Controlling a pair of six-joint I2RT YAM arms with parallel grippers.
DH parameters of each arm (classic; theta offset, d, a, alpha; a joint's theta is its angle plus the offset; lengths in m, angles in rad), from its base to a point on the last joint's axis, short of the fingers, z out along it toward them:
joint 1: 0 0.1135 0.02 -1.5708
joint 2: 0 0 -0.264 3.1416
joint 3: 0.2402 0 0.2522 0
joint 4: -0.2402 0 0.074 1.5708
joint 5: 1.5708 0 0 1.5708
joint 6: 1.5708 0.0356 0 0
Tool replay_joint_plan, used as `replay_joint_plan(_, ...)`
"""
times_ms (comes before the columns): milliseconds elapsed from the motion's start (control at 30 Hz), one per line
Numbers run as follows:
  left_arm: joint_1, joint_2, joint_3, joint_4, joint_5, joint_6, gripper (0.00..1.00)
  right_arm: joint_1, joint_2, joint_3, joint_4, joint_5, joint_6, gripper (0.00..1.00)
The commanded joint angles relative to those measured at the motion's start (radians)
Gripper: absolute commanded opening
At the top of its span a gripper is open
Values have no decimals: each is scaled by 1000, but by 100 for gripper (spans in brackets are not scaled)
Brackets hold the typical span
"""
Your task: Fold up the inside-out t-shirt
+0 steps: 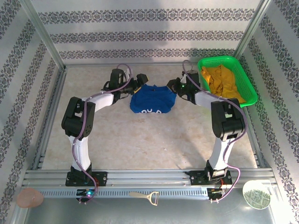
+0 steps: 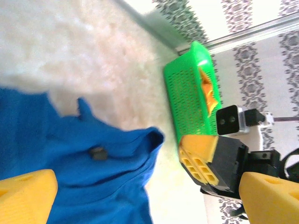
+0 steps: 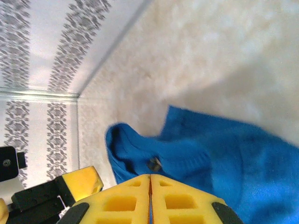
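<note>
Both arms reach across the table (image 1: 154, 140) to the blue t-shirt (image 1: 152, 100), bunched at the far middle.

Left gripper (image 2: 147, 200) hangs spread wide over the shirt's left shoulder, jaws either side of the cloth and gripping nothing, looking ready to drop onto an edge. Right gripper (image 3: 150, 196) is at the opposite corner with its pads pressed tight together right by a rolled hem. No fold is caught between them. The shirt sits crumpled, so collar and sleeves are hard to sort out, and a small dark speck (image 2: 98, 153) on it is too blurred to name. Beyond, at the far right, the green basket (image 1: 243, 70) holds a yellow garment (image 1: 223, 80), well clear of the work.
</note>
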Motion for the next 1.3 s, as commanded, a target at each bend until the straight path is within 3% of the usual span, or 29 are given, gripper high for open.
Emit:
replay_joint_plan(0,15,45,79,-46,51,31,100,4,52,65,-38,-32,-32,11)
replay_joint_plan(267,37,162,197,-89,70,51,100,10,188,176,-61,-3,-8,10)
replay_joint_plan(733,77,298,255,-57,15,53,100,24,408,366,-53,75,27,9)
replay_joint_plan(967,104,185,236,-118,-2,82,100,5,229,298,-58,52,-15,12)
replay_joint_plan(1267,134,61,207,-658,-31,326,100,24,-8,61,-88,12,-39,15)
